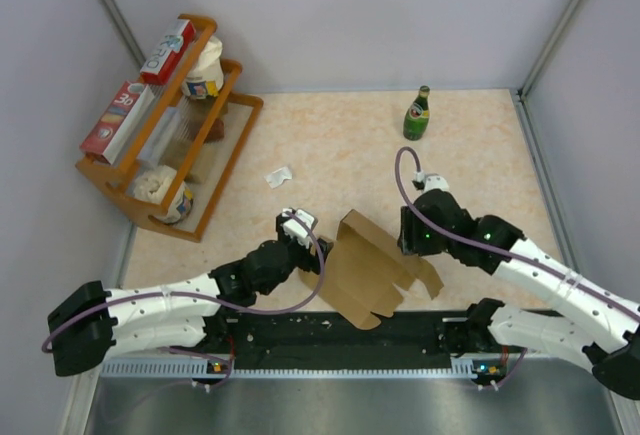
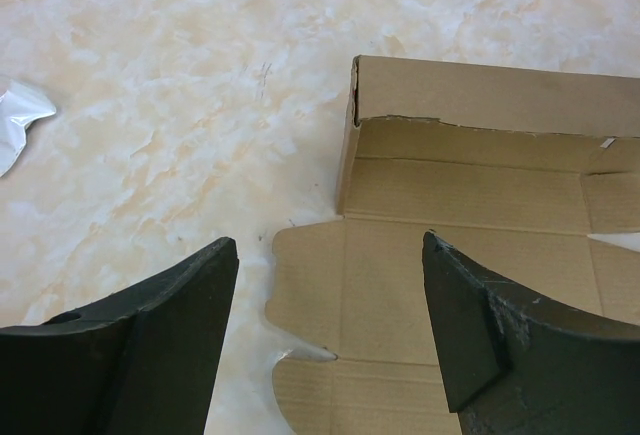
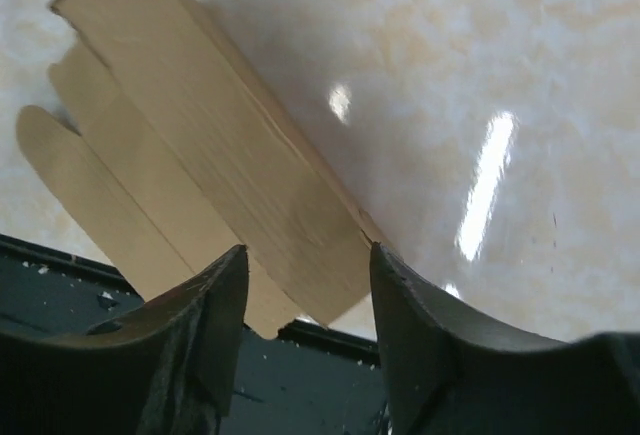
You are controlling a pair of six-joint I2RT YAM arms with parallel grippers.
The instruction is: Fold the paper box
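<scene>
Left gripper (image 2: 328, 250) spread wide, empty, over the paper box (image 2: 470, 195) edge. Right gripper (image 3: 307, 252) parted, a panel in view between its fingers; contact unclear.

Paper box (image 1: 365, 270), plain brown cardboard, partly folded, one long wall upright w/ base & flaps flat on table, lower center of top view, near edge over black strip, inside facing up

Walls (image 1: 350, 15): pale grey panels, seen at 9, 12 and 3 o'clock | Table top (image 1: 340, 145): beige marbled surface, enclosed by panels | Wooden rack (image 1: 243, 103): placed at 10 o'clock | Light: glare streaks (image 3: 485, 185) reflected on surface
</scene>
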